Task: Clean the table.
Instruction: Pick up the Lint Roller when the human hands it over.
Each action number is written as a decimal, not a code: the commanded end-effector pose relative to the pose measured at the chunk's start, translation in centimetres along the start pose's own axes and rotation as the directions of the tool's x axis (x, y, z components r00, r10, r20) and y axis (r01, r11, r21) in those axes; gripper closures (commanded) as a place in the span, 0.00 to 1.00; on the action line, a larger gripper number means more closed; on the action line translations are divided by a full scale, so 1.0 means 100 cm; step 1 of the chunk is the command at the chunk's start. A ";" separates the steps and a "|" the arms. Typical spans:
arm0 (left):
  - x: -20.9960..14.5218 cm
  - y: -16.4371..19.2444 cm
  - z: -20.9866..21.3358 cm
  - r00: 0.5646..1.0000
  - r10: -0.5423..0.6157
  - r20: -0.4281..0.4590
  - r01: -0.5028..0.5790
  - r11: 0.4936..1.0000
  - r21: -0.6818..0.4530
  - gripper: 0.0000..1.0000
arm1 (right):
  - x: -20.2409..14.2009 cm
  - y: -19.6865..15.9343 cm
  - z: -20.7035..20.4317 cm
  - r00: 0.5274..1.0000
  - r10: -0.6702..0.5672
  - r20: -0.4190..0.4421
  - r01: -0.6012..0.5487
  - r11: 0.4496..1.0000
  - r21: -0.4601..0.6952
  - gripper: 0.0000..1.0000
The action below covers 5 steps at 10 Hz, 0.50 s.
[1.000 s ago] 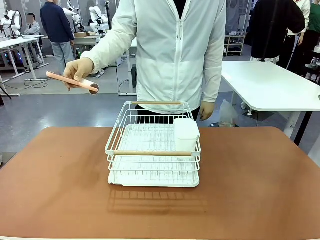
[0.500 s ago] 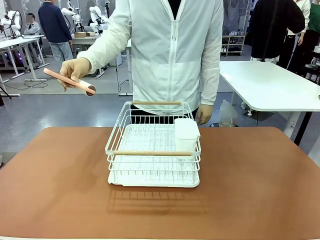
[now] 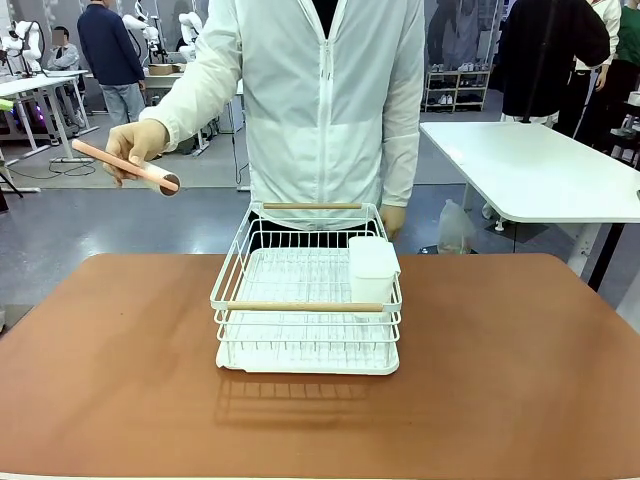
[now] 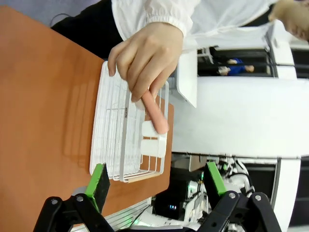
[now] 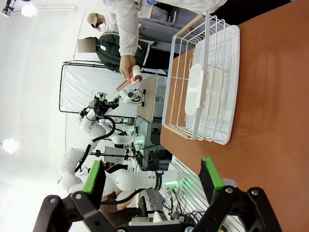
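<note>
The reddish-brown table [image 3: 520, 350] carries a white wire dish rack [image 3: 306, 295] at its middle, with a white cup holder [image 3: 373, 268] on its right side. Behind it a person in a white jacket holds a pink roller-like tool [image 3: 126, 165] up in one hand [image 3: 135, 143], off the table's left far side. The left wrist view has that hand [image 4: 145, 58] and the pink tool [image 4: 154, 113] above the rack [image 4: 126, 130]. My left gripper [image 4: 154, 181] stands open and empty. My right gripper [image 5: 152, 176] is open too, well short of the rack [image 5: 205, 79].
A smaller white table [image 3: 530, 170] stands at the back right. Other people and work tables fill the room behind. Bare tabletop lies on both sides of the rack and in front of it.
The person's hand with the pink tool has drifted left and slightly up. The person has leaned a little left. Rack and table are unchanged.
</note>
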State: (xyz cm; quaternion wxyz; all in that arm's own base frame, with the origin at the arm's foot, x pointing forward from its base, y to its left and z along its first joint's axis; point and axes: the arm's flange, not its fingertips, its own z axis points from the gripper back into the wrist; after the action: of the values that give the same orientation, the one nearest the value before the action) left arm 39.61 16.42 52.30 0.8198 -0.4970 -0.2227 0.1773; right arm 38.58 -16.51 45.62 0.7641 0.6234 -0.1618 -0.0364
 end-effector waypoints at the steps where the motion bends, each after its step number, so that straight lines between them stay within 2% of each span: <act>1: -0.006 -0.035 -0.017 0.992 0.111 0.062 -0.118 0.984 0.130 0.00 | 0.001 0.004 0.000 1.000 -0.002 0.004 0.002 1.000 0.014 0.00; 5: -0.001 -0.046 -0.071 0.973 0.174 0.153 -0.205 0.954 0.219 0.00 | 0.001 0.004 0.000 1.000 -0.002 0.004 0.002 1.000 0.014 0.00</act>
State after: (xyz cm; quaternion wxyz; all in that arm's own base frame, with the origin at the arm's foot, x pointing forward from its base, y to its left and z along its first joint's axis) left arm 43.15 9.51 54.12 0.8352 -0.4172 -0.2055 0.2936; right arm 38.58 -16.55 45.60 0.7642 0.6233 -0.1619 -0.0370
